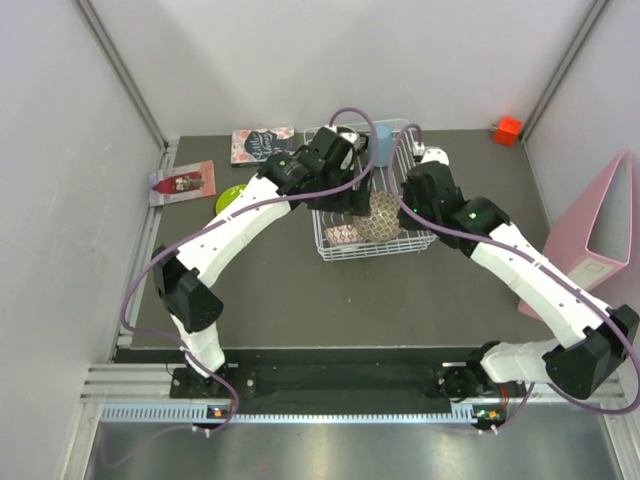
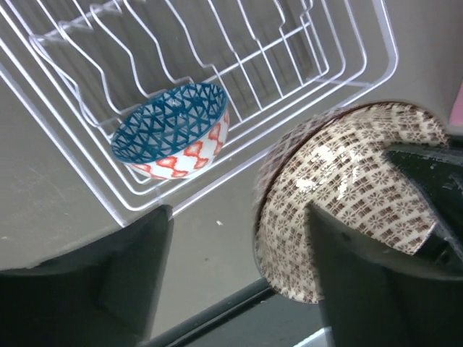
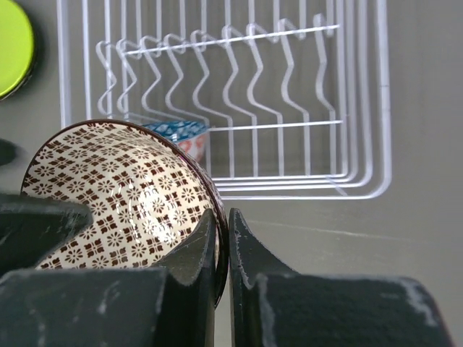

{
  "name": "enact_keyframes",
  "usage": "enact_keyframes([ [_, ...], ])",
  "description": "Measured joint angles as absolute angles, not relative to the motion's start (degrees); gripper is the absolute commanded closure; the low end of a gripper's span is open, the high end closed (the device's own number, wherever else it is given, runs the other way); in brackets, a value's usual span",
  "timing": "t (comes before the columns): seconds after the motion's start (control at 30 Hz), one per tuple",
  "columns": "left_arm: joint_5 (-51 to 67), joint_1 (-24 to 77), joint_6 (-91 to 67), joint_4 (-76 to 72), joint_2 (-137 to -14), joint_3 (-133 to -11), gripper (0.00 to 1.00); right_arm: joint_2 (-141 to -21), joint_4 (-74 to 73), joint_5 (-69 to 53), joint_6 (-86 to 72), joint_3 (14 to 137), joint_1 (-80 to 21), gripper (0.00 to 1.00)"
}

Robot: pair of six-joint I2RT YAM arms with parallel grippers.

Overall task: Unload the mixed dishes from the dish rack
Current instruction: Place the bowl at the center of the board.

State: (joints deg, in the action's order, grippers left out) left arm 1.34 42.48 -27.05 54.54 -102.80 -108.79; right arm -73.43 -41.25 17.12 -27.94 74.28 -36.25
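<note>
Since both arms meet at the beige bowl [image 1: 382, 217], this reads as a hand-over. The right end effector [image 3: 223, 217] is clenched on the bowl's rim, one finger inside and one outside. The left end effector [image 2: 239, 224] stands released, its fingers wide apart, and only one of them seems to lie against the bowl. Held by its rim and tilted on edge, the bowl hangs over the near right part of the rack [image 1: 330, 250], a grip that should let the right arm carry it off alone.

The blue bowl [image 2: 173, 130] lies tipped in the rack's near left corner, and the blue cup [image 1: 382, 145] stands toward its far side. The green plate [image 1: 230, 197] sits on the counter [image 1: 300, 300] left of the rack, partly under the left arm. From above, the arms hide much of the rack, so I cannot tell whether other dishes are inside.
</note>
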Motion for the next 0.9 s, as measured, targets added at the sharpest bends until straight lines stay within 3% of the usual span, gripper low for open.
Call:
enact_keyframes([
  [0.27, -8.95, 41.82, -27.73, 54.52, -98.65, -114.34, 0.01, -70.87, -45.58, 20.10, -26.17, 81.19, -26.87, 1.00],
  [0.53, -21.39, 38.68, -37.08, 44.49, -78.85, -90.06, 0.01, -69.71, -41.95, 19.18, -34.00, 82.74, -6.81, 1.00],
  [0.67, -22.20, 38.79, -39.92, 40.29, -72.20, -79.94, 0.01, -77.08, -39.51, 19.57, -38.33, 83.18, 0.71, 1.00],
  [0.9, -22.41, 38.79, -41.34, 36.36, -66.67, -70.85, 0.01, -95.94, -37.89, 21.91, -39.90, 88.71, 2.94, 1.00],
])
